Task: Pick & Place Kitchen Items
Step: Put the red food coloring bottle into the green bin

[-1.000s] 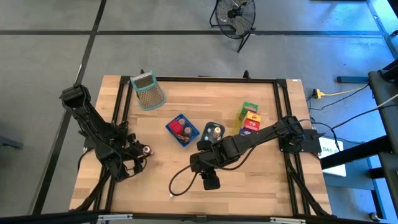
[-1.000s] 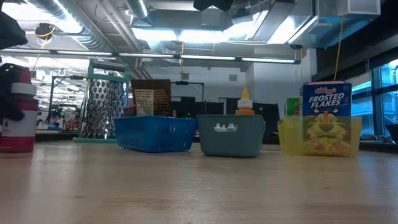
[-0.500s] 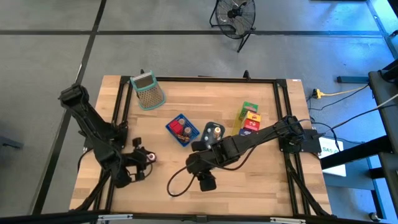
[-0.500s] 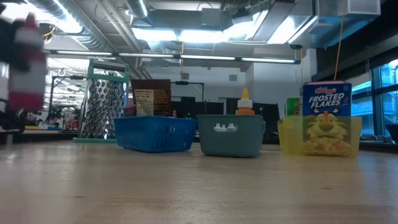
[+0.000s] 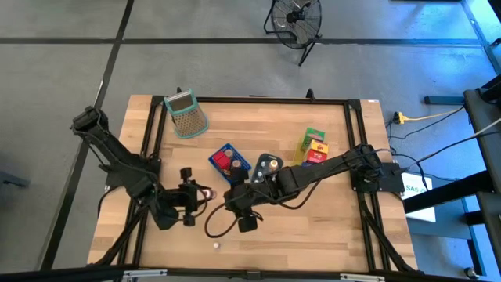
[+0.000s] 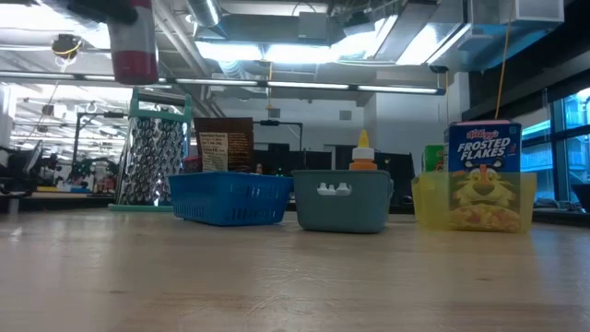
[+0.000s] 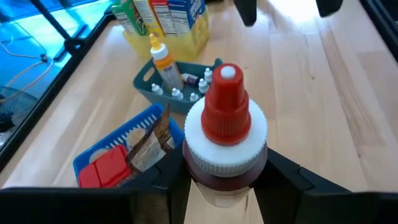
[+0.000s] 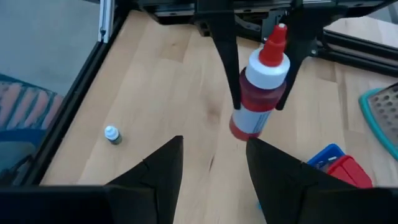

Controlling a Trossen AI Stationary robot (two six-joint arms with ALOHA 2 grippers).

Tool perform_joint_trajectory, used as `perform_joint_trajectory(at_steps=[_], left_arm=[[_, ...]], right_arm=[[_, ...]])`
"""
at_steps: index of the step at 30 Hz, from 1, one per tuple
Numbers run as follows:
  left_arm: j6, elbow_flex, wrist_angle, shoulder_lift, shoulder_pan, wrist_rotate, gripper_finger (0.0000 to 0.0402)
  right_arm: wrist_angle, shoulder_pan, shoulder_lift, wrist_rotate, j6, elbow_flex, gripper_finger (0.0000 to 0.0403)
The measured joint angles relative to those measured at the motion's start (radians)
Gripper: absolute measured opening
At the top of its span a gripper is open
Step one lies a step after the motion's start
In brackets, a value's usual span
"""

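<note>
A small bottle (image 7: 225,134) with dark red contents, a white collar and a red nozzle cap is in my left gripper (image 5: 197,197), which is shut on it above the table's middle-left. The low view shows the bottle (image 6: 133,41) high above the tabletop. My right gripper (image 8: 214,149) is open just right of the bottle (image 8: 259,87) and points at it, touching nothing. A tiny white-capped bottle (image 8: 112,134) stands on the table near the front edge (image 5: 217,245). More groceries fill the blue tray (image 5: 229,163), teal tray (image 5: 268,165) and yellow tray (image 5: 313,147). My left gripper pinches the bottle between its two fingers (image 8: 227,68), one on each side of the body just below the white collar (image 7: 214,163). The fingers come slanting from the table's left. The bottle is lifted clear of the table, nearly upright with a slight tilt, cap up.
A teal-framed metal grater (image 5: 186,114) stands near the far left corner. A cereal box (image 6: 483,175) stands in the yellow tray. A black cable (image 5: 218,227) loops in the air from my right arm. Bare wood lies along the near edge (image 5: 313,235).
My left gripper has carried the bottle up off the table and toward the table's right, into the middle. The bottle, standing on the table a second ago, now hangs well above it. My right gripper has moved toward the table's left, closer to the bottle.
</note>
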Motion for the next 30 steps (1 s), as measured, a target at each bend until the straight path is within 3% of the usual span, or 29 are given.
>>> perform_joint_trajectory(at_steps=[8, 15, 25, 30], left_arm=[[0.052, 0.0, 0.028, 0.0, 0.029, 0.032, 0.0141], [0.053, 0.0, 0.032, 0.0, 0.038, 0.044, 0.0141], [0.074, -0.02, 0.071, 0.001, 0.038, 0.048, 0.0141], [0.087, -0.023, 0.09, 0.001, 0.038, 0.041, 0.0141]], right_arm=[[-0.007, -0.001, 0.0, 0.083, 0.035, 0.0, 0.0179], [-0.019, -0.018, 0.011, 0.094, 0.041, -0.001, 0.0181], [0.039, -0.027, 0.026, 0.134, 0.042, -0.001, 0.0259], [0.132, -0.025, 0.026, 0.128, 0.009, -0.001, 0.0274]])
